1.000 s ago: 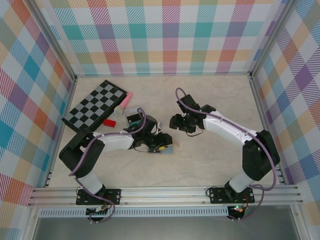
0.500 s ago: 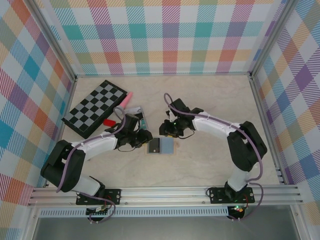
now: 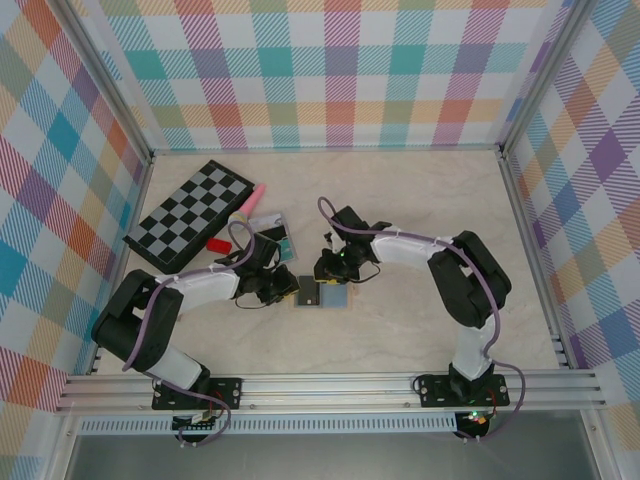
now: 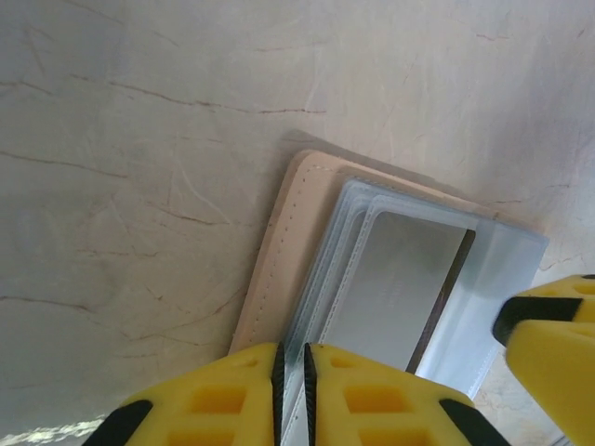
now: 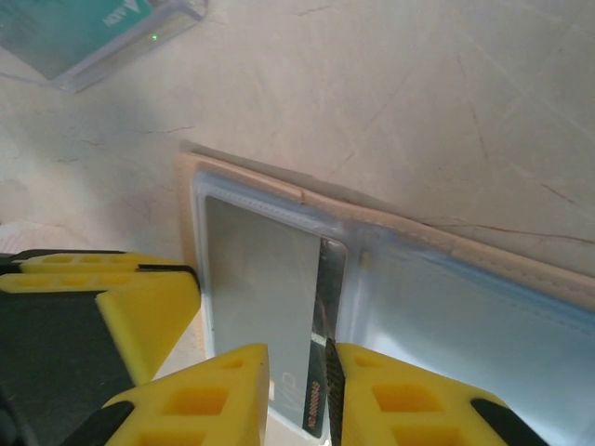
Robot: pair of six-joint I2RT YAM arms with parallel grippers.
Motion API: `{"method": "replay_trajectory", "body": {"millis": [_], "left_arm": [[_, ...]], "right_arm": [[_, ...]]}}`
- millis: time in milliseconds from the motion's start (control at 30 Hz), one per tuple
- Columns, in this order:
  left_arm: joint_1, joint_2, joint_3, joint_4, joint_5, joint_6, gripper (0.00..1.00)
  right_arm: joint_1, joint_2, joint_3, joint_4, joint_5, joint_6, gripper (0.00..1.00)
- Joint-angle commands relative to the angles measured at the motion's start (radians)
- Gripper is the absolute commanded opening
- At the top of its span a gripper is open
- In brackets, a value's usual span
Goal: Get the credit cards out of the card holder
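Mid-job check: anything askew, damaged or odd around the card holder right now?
Nothing stands out. The card holder lies open on the table, a silver card straight in its clear pocket, the left gripper pinching an inner panel.

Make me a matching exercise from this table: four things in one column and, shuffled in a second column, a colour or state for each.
Things
1. card holder
2. chessboard
3. clear plastic case
4. credit card

Colour or state
A. silver-grey, tucked in a clear pocket
B. black and white squares
C. lying open, light-blue panels up
D. teal item inside

Pairs: 1-C, 2-B, 3-D, 4-A
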Motion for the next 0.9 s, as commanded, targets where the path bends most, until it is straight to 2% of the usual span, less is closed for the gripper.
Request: {"method": "replay_trajectory", "body": {"millis": [0, 867], "left_arm": [[0.008, 0.005, 0.018, 0.019, 0.007, -0.004, 0.15], [0.007, 0.028, -0.004, 0.006, 0.009, 0.012, 0.11]], "right_arm": [[0.002, 0.021, -0.012, 0.007, -0.010, -0.009, 0.24], [0.003, 0.085, -0.005, 0.064, -0.114, -0.014, 0.17]]}}
